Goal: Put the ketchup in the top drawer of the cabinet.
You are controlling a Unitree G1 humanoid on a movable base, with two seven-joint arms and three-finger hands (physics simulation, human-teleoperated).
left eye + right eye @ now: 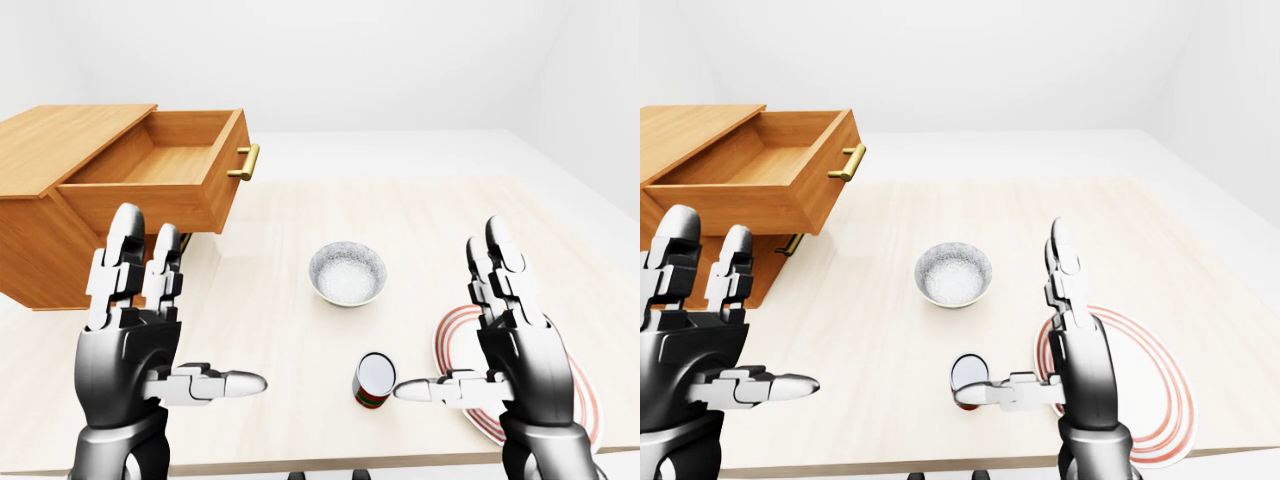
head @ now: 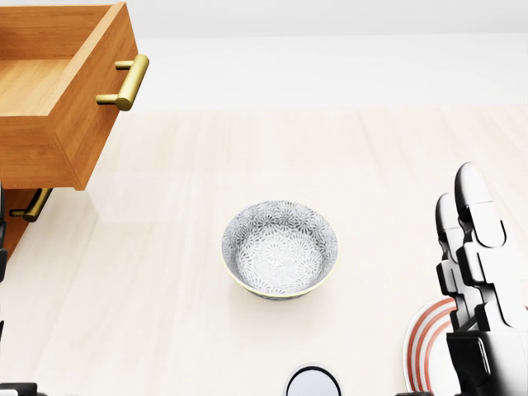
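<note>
A small round container with a white top and a red and green side, apparently the ketchup [image 1: 373,381], stands on the table near the bottom edge of the left-eye view. My right hand [image 1: 450,310] is open just to its right. The thumb tip reaches its side, and I cannot tell whether they touch. My left hand [image 1: 185,300] is open and empty, held up at the lower left. The wooden cabinet [image 1: 40,250] stands at the upper left. Its top drawer [image 1: 150,165] is pulled out and looks empty, with a brass handle [image 1: 245,162].
A patterned grey bowl [image 1: 347,273] sits mid-table, above the container. A white plate with red rings [image 1: 1150,400] lies under and behind my right hand. A lower drawer handle [image 2: 31,205] shows beneath the open drawer. The light wooden table [image 1: 420,220] stretches up and right.
</note>
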